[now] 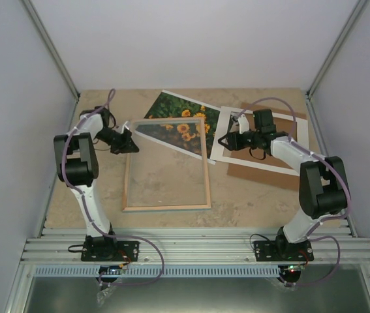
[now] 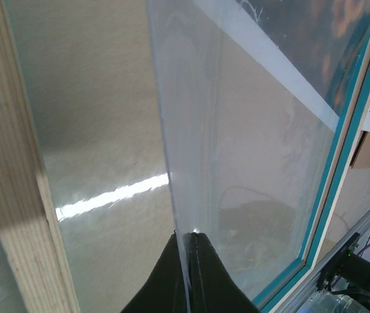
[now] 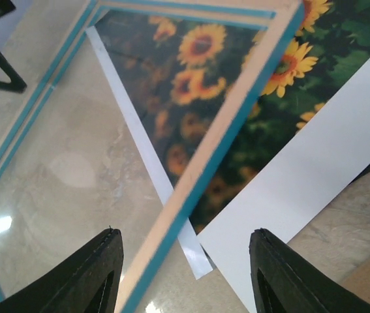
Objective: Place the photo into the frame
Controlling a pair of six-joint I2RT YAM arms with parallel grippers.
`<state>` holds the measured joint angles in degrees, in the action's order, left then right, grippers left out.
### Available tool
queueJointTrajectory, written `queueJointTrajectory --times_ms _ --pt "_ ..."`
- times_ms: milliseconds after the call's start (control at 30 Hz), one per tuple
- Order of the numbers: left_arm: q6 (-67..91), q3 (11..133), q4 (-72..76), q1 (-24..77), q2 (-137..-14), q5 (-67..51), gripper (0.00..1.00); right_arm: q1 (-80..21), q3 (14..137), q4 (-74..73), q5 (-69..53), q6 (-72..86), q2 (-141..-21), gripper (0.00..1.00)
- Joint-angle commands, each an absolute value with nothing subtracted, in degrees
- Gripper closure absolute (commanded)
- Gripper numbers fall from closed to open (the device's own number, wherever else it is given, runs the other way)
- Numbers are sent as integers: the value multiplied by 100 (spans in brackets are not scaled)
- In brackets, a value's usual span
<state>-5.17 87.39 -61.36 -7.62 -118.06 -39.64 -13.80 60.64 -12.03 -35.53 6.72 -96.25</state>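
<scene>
Frame (image 1: 166, 207) lies flat mid-table, wood back up, blue face down.

Left gripper (image 2: 188, 236), at the frame's far-left corner: fingers pinched together on the edge of the clear pane (image 2: 250, 163). The pane appears tilted up off the wood rail on that side.

Right gripper (image 3: 188, 261), at the far-right corner: fingers apart, both to the right of the frame's right rail, neither touching it.

Photo (image 1: 175, 107) lies flat on the table (image 1: 250, 202) at the far side. Its near-left part is tucked under the frame's far end, and the white mat (image 3: 315, 169) overlaps its right end. The mat sits on the brown board (image 1: 263, 177).

Handling, judged:
- Photo: light, thin and floppy. It would crease if pinched hard, and it lies flush, so it is hard to get under. The free far-left corner or white border looks the best hold, after sliding it clear of the mat.
- Pane: stiff, slick, brittle. It could slip from an edge pinch.
- Frame: light, rigid. Grip by a rail.
</scene>
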Motion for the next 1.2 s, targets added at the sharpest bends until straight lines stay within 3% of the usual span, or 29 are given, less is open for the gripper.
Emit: queueJointTrajectory --times_ms 0,200,867,1167 --pt "-223 8990 -5815 -343 -12150 -4120 100 -1411 5833 -786 -3206 993 -9383 46" --pt "-62 9391 -5668 -54 -12555 -4201 100 -1332 5630 -589 -2736 1053 -9260 48" --pt "124 9441 -5845 214 -12591 -5046 100 -1332 6038 -325 -2731 1484 -11065 57" --pt "56 9528 -6064 104 -12708 -6523 100 -1321 5908 -270 -2697 1687 -11165 73"
